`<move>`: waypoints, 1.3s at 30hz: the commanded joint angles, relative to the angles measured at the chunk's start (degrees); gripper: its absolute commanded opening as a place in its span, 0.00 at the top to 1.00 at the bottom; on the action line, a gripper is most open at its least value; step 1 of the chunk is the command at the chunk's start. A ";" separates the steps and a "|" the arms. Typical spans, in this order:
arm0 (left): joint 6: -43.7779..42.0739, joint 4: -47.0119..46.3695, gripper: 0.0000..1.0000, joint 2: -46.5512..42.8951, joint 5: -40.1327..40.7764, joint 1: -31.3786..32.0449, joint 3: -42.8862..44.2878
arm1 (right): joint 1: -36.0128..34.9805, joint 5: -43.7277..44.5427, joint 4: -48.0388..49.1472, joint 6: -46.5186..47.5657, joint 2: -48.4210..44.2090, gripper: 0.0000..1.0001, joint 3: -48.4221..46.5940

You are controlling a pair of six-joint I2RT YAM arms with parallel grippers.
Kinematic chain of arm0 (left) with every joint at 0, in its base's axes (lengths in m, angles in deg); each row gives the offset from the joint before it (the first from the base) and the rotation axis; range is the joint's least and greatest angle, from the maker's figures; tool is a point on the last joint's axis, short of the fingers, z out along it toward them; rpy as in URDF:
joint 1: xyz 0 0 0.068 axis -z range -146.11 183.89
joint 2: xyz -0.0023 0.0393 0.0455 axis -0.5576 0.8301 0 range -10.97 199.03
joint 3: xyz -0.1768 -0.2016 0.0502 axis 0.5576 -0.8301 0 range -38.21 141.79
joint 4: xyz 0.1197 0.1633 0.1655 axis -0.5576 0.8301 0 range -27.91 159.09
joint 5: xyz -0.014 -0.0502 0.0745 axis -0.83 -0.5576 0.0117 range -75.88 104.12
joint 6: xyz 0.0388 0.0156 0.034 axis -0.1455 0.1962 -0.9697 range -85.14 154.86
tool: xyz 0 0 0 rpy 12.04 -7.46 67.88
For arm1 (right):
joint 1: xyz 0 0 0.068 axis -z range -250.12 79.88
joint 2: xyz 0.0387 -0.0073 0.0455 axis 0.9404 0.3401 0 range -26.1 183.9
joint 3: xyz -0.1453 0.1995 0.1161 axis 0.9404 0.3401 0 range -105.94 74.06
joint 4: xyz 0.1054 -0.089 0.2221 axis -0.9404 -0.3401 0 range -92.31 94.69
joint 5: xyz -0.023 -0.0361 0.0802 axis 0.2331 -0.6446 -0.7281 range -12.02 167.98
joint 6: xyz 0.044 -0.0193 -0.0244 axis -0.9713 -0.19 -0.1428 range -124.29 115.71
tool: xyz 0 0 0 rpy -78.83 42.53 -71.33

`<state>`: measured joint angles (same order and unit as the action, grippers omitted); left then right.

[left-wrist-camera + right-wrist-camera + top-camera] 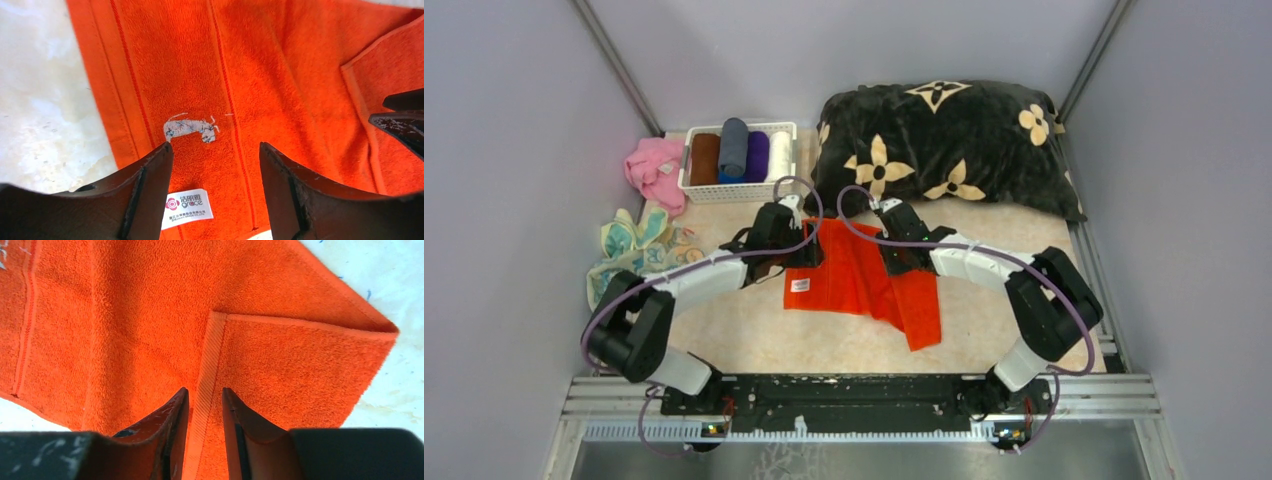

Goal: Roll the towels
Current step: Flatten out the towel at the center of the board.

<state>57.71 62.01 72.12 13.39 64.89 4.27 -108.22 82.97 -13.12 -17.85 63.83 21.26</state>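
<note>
Top view, orange towel [854,280]: spread at the middle of the table [754,340], right side doubled over and skewed toward the near edge; not yet rolled.
Top view, other towels [639,245]: bunched at the left edge, the patterned one right beside the left arm.
Top view, risk: uneven pull from two arms, dragging the cloth askew toward the cushion [944,140] at the far right corner.
Left wrist view, left gripper [215,147]: jaws wide, over the cloth inside the towel's left border near the sewn label [187,207]; nothing pinched.
Left wrist view, risk: catching one thin layer or only the label, so the edge slips out.
Right wrist view, right gripper [205,392]: jaws narrow, set either side of the hem [210,355] of the folded flap [300,375]; actual grip impossible to tell.
Right wrist view, risk: lifting the flap alone and unfolding it instead of starting a roll; likely result, a loose and lopsided roll.
</note>
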 commanded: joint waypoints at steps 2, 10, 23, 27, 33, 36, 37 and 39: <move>-0.86 1.50 0.31 5.05 -4.12 -0.22 0.12 | -1.58 0.46 3.27 -0.24 3.67 0.71 -3.89; 2.16 2.61 0.30 2.86 -4.44 -0.23 -7.50 | -1.86 5.93 2.62 -0.42 7.28 0.74 -2.55; 4.17 10.57 0.28 -5.48 0.48 -0.39 -13.26 | -1.20 17.74 -0.69 2.04 1.01 1.00 -0.14; 4.14 11.78 0.27 -5.96 1.48 -0.59 -13.45 | 5.29 18.40 -2.22 2.78 -2.13 1.00 0.03; 4.18 12.47 0.27 -6.41 2.36 -0.62 -13.56 | 18.71 22.80 -4.21 1.79 -3.44 0.99 -2.89; 4.20 12.55 0.26 -7.18 2.73 -0.73 -13.44 | 22.30 27.77 -6.72 0.97 -2.30 0.67 -6.08; 4.16 12.56 0.26 -7.40 2.80 -0.75 -13.35 | 22.37 28.14 -6.88 1.11 -2.79 0.57 -6.63; 4.03 12.63 0.25 -7.85 3.12 -0.74 -12.94 | 22.42 25.52 -6.41 1.25 -4.89 0.45 -6.53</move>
<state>61.93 67.41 64.25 14.07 64.59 -6.81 -85.47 106.66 -19.02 -16.63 62.06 18.31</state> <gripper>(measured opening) 0.739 0.451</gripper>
